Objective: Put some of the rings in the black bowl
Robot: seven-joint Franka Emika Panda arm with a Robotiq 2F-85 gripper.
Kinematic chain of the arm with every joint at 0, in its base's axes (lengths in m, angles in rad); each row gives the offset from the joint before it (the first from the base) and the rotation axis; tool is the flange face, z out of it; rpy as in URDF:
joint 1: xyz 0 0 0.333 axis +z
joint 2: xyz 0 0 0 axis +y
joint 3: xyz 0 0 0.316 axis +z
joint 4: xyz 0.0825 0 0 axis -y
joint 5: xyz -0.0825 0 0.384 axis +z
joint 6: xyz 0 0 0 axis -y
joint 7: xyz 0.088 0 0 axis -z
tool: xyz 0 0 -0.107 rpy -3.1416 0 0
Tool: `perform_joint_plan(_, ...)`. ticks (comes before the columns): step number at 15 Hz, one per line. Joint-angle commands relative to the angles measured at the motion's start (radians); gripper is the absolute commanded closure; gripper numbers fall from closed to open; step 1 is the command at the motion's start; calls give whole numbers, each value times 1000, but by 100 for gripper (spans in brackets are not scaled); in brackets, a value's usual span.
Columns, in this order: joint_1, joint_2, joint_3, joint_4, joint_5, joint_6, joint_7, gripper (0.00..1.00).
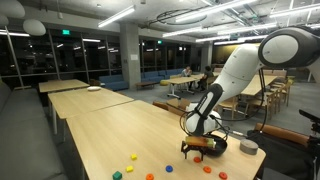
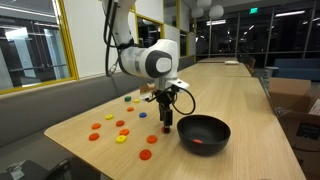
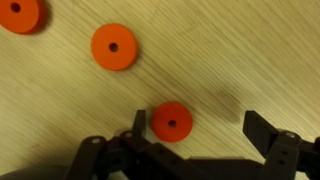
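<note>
- Black two-finger gripper (image 3: 197, 123) spread wide, empty, low over light wooden table (image 3: 230, 60); probably lining up a pick.
- Three small flat orange plastic rings (image 3: 113, 46) in wrist view: nearest ring (image 3: 172, 121) between the jaws, hard by one finger; two ahead.
- One round glossy black bowl (image 2: 204, 133) just beside the gripper, so the carry should be short.

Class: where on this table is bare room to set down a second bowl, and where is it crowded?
Bare: the table stretch beyond the black bowl, toward its far end. Crowded: the rings scattered on the gripper's other side.
</note>
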State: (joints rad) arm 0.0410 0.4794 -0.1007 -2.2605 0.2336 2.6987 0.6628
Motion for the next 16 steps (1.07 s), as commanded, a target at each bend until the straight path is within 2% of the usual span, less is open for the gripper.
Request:
perform_joint_plan(1, 2, -11, -3, -11, 20, 11, 2, 0)
perform_joint_plan(3, 3, -12, -5, -13, 19, 10, 2, 0)
perform_joint_plan(4, 6, -11, -10, -13, 14, 11, 5, 25)
perform_joint_plan(5, 9, -11, -12, -14, 10, 10, 6, 26)
perform_joint_plan(6, 9, -12, -13, -15, 10, 10, 7, 32)
perform_joint_plan(7, 8, -13, -14, -16, 10, 10, 6, 42)
perform_joint_plan(12, 8, -21, -15, -19, 9, 8, 5, 78)
perform_joint_plan(13, 8, -23, -16, -19, 9, 6, 6, 83)
perform_joint_plan(16, 22, -39, -29, -29, -6, 13, 21, 83)
